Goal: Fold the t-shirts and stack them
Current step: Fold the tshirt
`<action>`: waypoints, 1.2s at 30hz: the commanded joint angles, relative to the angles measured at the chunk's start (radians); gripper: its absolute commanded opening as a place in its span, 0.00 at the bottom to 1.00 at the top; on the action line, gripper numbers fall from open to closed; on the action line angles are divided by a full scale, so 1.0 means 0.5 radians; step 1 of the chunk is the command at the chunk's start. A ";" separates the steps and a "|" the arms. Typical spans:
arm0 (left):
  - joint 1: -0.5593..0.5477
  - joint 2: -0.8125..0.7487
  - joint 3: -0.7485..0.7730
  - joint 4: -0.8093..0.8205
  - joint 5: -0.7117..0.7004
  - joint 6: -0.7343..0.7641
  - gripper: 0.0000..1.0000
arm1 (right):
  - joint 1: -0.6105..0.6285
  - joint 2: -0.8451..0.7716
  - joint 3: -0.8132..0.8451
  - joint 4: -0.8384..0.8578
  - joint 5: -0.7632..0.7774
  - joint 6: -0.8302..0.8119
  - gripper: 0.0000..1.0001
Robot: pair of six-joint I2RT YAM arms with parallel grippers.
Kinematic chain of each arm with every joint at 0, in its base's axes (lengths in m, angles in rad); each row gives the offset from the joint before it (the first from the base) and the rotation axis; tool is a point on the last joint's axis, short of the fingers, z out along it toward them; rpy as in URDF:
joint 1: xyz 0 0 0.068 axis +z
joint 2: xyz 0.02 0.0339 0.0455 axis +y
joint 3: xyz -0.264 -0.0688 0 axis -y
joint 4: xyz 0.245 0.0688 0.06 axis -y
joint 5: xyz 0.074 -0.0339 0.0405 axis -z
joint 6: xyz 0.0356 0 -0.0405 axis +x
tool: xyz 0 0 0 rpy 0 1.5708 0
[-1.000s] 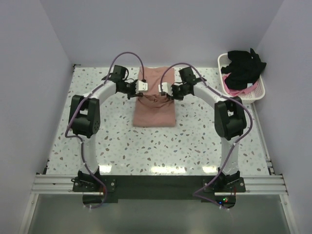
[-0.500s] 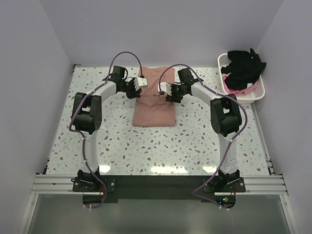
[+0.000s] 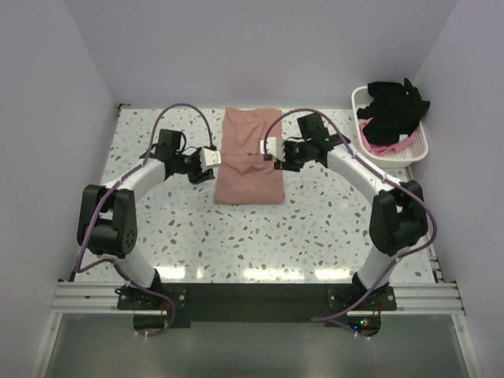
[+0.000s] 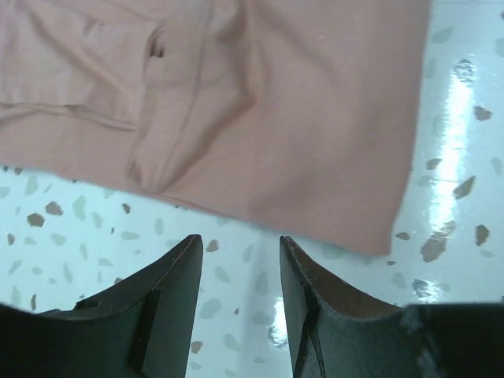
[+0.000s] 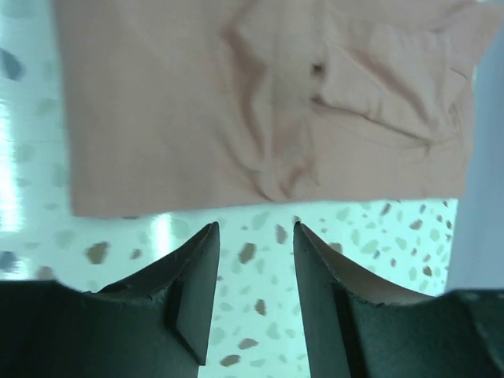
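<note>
Top external view was used to place the folded salmon-pink t-shirt (image 3: 250,157) near the middle of the far edge of the bench (image 3: 315,228), long axis far-to-near, flanked equally closely by the left gripper (image 4: 240,252) and right gripper (image 5: 256,236), both empty, fingers spread.

A white plastic lattice basket (image 3: 416,151) sits at the far right edge of the speckled terrazzo tabletop (image 3: 260,236), beside the pale wall (image 3: 465,87).

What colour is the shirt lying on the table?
Dusty salmon-pink t-shirt, clearest in the left wrist view.
</note>
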 commanded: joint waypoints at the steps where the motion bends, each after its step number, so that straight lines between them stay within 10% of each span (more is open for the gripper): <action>1: -0.036 -0.130 -0.216 -0.032 0.164 0.299 0.49 | 0.184 -0.128 -0.264 -0.112 -0.035 -0.022 0.45; 23: -0.316 0.088 -0.318 -0.210 -0.160 0.621 0.41 | 0.317 0.181 -0.608 0.146 0.179 -0.169 0.38; 31: -0.316 0.069 -0.312 -0.214 -0.161 0.601 0.06 | 0.317 0.132 -0.639 0.204 0.281 -0.087 0.02; 36: -0.264 0.063 -0.073 -0.266 -0.090 0.407 0.00 | 0.292 0.047 -0.419 0.097 0.241 0.180 0.00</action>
